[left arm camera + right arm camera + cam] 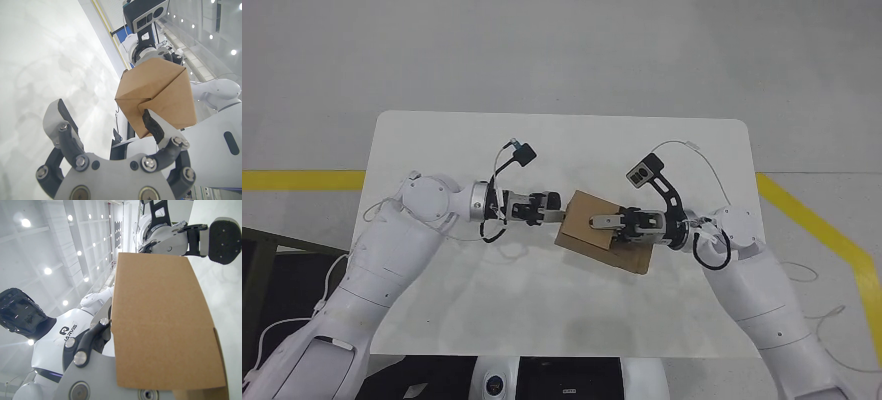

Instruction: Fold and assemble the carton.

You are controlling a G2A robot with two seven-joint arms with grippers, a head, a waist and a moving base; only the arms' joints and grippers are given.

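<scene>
Plain brown carton, white table

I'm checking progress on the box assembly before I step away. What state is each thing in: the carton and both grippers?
carton: formed into a box, with the end flaps facing the left wrist view folded in.
left gripper: open, one finger touching a carton flap.
right gripper: shut on the carton, one finger lying on its top panel.

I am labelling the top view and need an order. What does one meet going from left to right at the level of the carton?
In order: left gripper → carton → right arm. The right gripper lies over the carton, so I leave it out.
</scene>
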